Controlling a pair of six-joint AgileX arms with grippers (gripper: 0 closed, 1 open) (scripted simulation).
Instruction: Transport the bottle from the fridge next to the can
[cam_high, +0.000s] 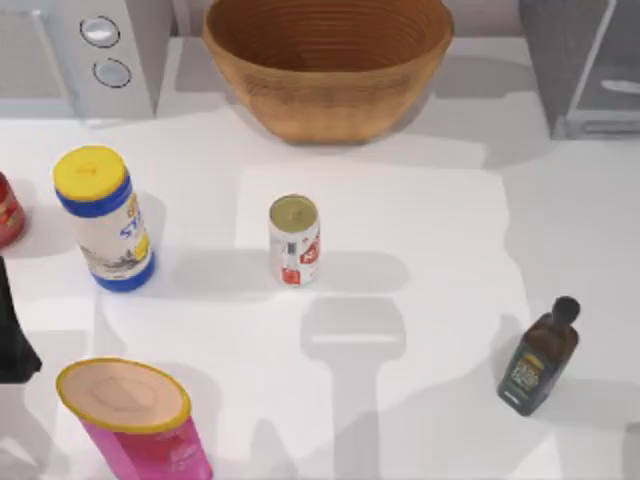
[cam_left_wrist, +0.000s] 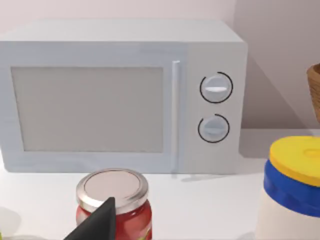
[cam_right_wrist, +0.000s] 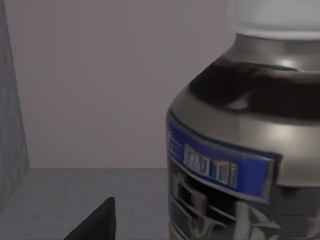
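Our right gripper (cam_right_wrist: 95, 222) is inside the fridge (cam_right_wrist: 75, 200), with the bottle (cam_right_wrist: 245, 150) looming close in front of it, upright on the grey fridge floor. One dark fingertip shows at the edge of the right wrist view, apart from the bottle, so we judge nothing is gripped yet; how wide the jaws stand we cannot tell. The bottle has not left its shelf, and we read this as the approach before the grasp.

Outward from there, the fridge (cam_high: 590, 70) stands at the table's far right corner. The can (cam_high: 294, 240) waits upright near the middle, well away from the fridge, with bare table around it. A small dark olive bottle (cam_high: 538, 360) stands towards the right front, off the straight path, we judge, though a low swing could clip it. A wicker bowl (cam_high: 328, 65) lies beyond the can.

Our left gripper (cam_left_wrist: 95, 225) is parked by the left edge, just beside a red jar (cam_left_wrist: 114, 202), facing the microwave (cam_left_wrist: 120, 95) and a yellow-lidded canister (cam_high: 103, 215); its opening we cannot tell either. A pink tube (cam_high: 135, 420) stands nearby.
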